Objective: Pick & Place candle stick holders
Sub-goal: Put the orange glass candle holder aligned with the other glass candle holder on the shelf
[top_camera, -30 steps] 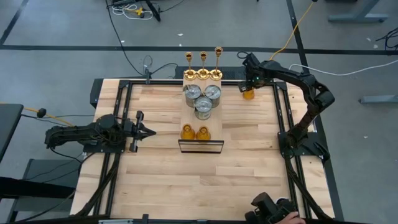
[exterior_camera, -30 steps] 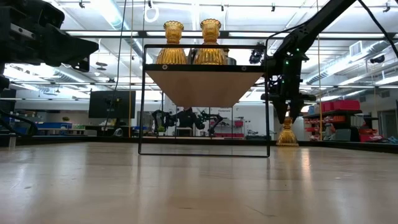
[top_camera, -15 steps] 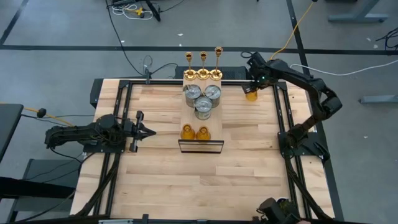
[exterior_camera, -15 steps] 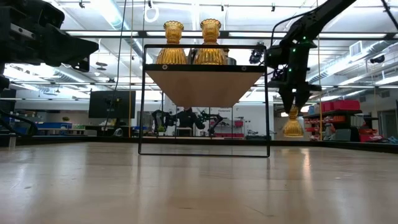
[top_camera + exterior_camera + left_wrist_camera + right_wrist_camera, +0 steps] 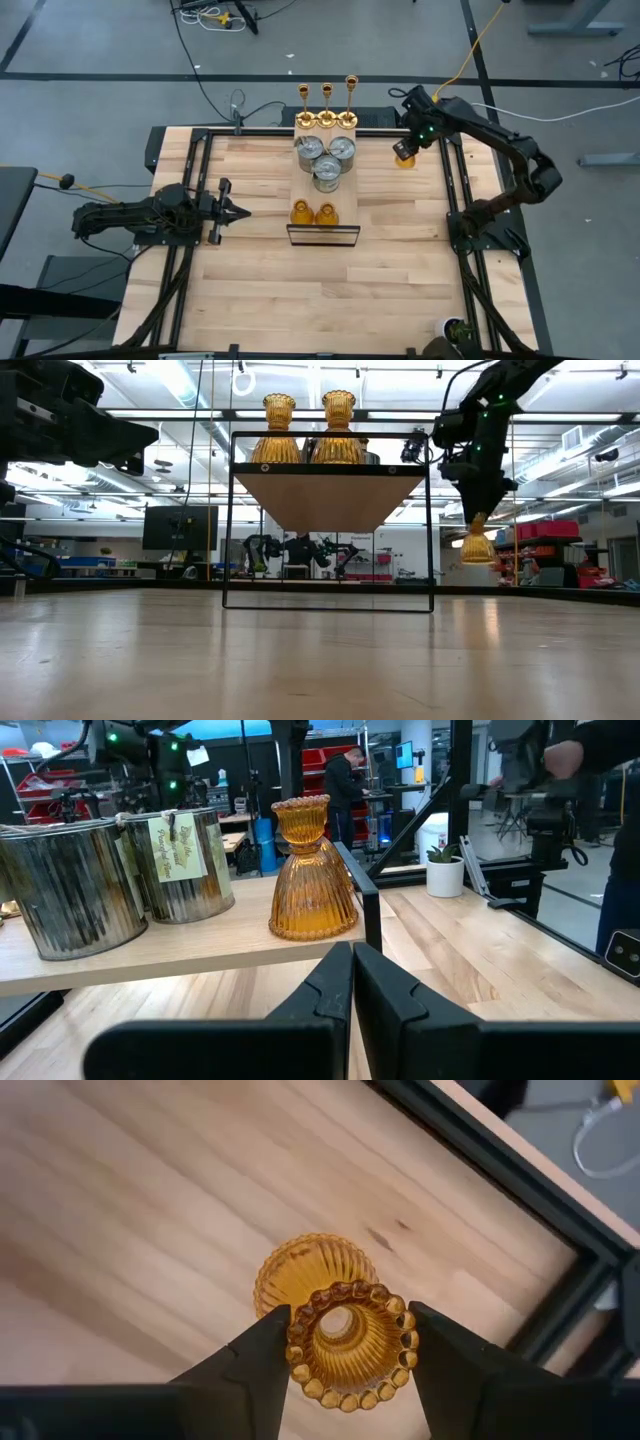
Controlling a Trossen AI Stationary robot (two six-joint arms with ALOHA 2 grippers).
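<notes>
Amber glass holder [image 5: 335, 1330] hangs pinched at its beaded neck between the right gripper [image 5: 405, 150] fingers, clear of the table [image 5: 400, 260] near its far right corner, well apart from the raised shelf [image 5: 322, 190] with the other holders. Carrying it level and slowly should keep it from swinging. The left gripper [image 5: 235, 211], jaws pressed together, waits at the table's left.
</notes>
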